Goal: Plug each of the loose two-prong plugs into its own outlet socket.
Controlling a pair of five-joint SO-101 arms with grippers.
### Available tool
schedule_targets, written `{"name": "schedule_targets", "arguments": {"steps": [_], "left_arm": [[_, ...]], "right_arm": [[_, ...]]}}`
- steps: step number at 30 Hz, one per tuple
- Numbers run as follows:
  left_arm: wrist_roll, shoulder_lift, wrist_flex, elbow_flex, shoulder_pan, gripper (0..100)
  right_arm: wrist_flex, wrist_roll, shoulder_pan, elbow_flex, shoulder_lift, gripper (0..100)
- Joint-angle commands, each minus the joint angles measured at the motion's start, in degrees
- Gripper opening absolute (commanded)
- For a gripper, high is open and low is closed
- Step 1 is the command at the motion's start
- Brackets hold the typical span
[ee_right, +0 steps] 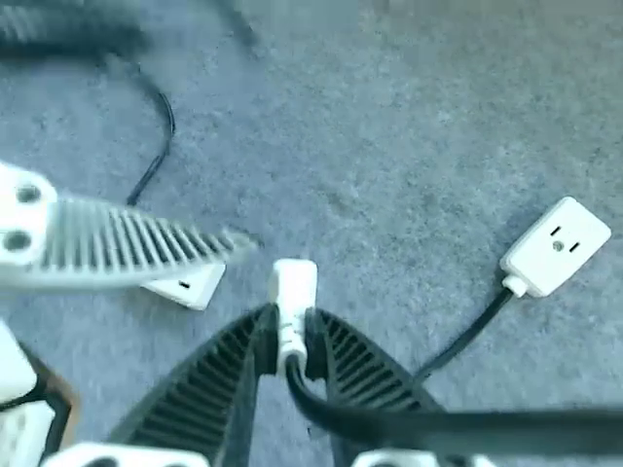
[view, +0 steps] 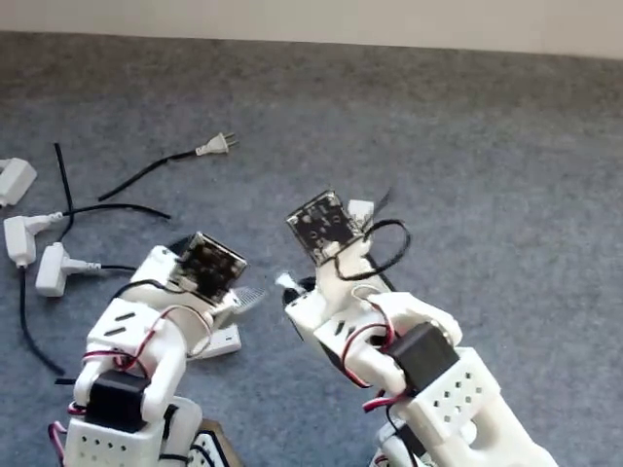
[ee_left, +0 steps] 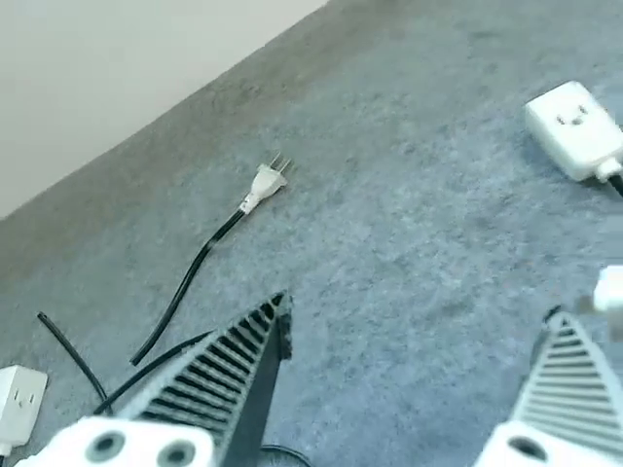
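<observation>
**Two arms over a grey desk: one plug gripped, one lying loose**

In the high view we see the grey desk (view: 506, 146) run back to its far edge under a pale wall (view: 311, 15), with a broad stretch of grey surface to the right of the arms. The right end effector (ee_right: 290, 321) is closed on a white held plug (ee_right: 293, 282), whose black cord (ee_right: 389, 418) runs out between the fingers. The far socket (ee_right: 555, 245) lies face up beyond it, well apart. The left end effector (ee_left: 421, 309) stands wide open and holds nothing. The loose plug (ee_left: 268, 180) lies well beyond it, prongs toward the right. The high view adds a cluster of white socket blocks (view: 19, 238) near the desk's left edge. The right wrist view adds a near socket (ee_right: 185, 284) just beside a left finger (ee_right: 127, 248).
</observation>
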Motion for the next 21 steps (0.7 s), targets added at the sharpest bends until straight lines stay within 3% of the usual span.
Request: {"name": "schedule_targets", "arguments": {"steps": [1,5,12,21], "left_arm": [[-0.4,-0.3,-0.3,-0.7,0.0,37],[-0.4,-0.7,2.5,-1.0,-2.4,37],[-1.4,3.3,-1.1,-2.3,-23.5,37],[-3.7,42.1,-0.9,-29.9,-41.9,37]], "right_arm": [[0.2,1.8,0.7,-1.5,-0.7,0.4],[0.6,1.9,0.9,-1.7,4.0,0.4],[8.0,-1.9,1.7,-19.0,25.5,0.4],[26.9,-9.7,-1.5,-54.7,52.5,0.4]]}}
